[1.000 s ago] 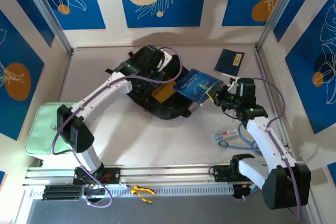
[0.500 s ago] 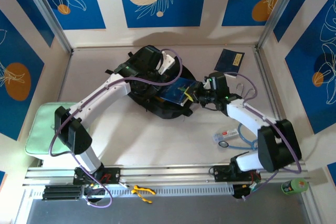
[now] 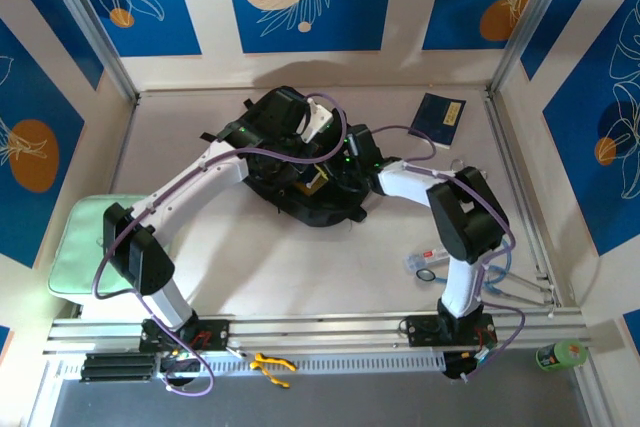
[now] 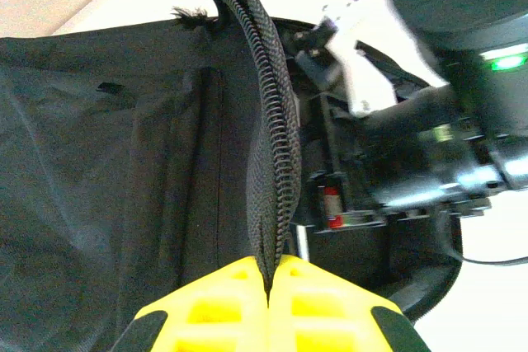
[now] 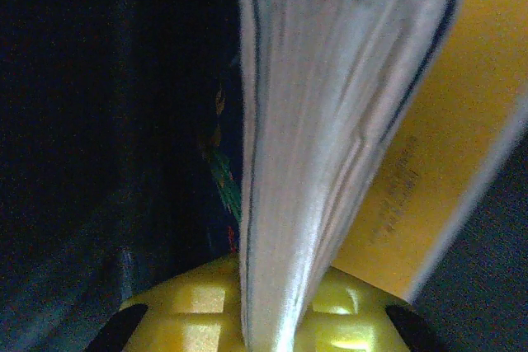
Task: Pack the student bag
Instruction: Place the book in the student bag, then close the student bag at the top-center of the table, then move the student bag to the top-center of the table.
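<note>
Top view: the student bag lay toward the far side of the table. Left wrist view: the left gripper pinched the bag's upright zip edge. Right wrist view: the right gripper clamped a book, with the dark bag interior around it.

Robot lab cell: blue printed panels, aluminium rail, enclosed table.

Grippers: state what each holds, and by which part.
Left gripper pinches the student bag by its zip edge. Right gripper clamps a book by its page edge.
</note>
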